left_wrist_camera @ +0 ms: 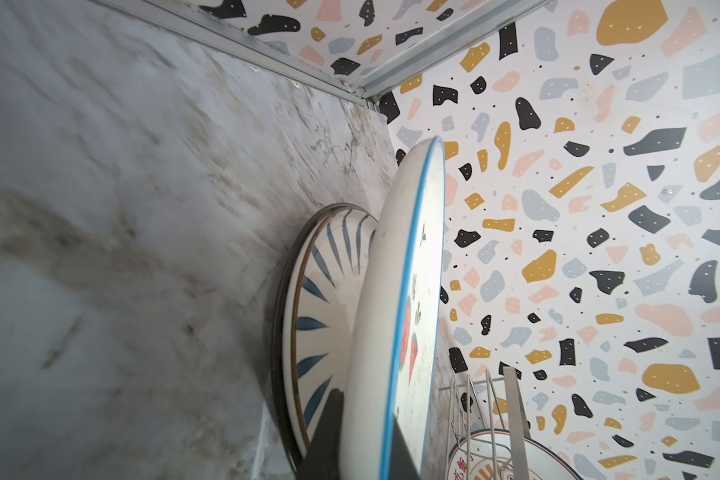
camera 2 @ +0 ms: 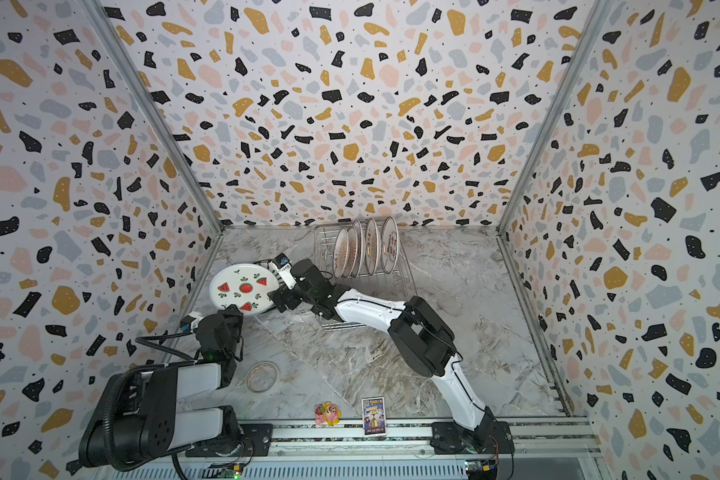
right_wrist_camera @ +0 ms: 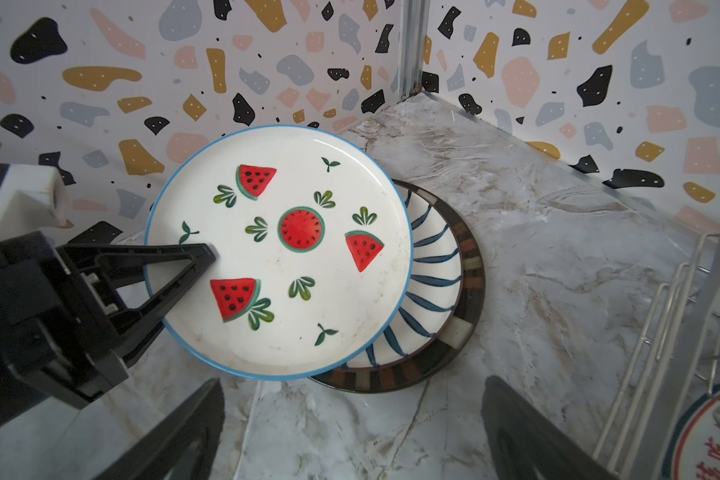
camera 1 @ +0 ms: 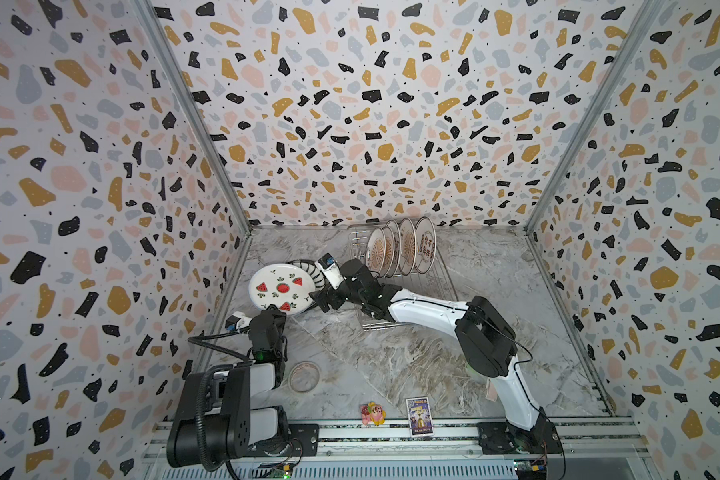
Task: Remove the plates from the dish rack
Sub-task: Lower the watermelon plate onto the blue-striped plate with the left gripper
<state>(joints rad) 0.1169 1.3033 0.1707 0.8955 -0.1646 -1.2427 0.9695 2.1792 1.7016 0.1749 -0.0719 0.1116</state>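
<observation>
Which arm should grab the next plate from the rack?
Probably right. The right gripper is open, empty and nearest the dish rack; the left gripper is clamped on the watermelon plate.

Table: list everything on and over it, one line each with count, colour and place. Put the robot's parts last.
watermelon plate: one, white with a blue rim and red slices, left rear, over the striped plate.
striped plate: one, white with dark blue strokes, lying on the dark plate.
dark plate: one, brown mosaic rim, flat on the table.
racked plates: at least four, cream with orange or red patterns, upright in the rack.
dish rack: one, silver wire, rear middle.
ring: one, clear, front left.
toy: one, pink and yellow, front edge.
card: one, dark blue, beside the toy.
table: one, grey marble.
left gripper: black, shut on the watermelon plate's rim.
right gripper: black, open, beside the plates.
</observation>
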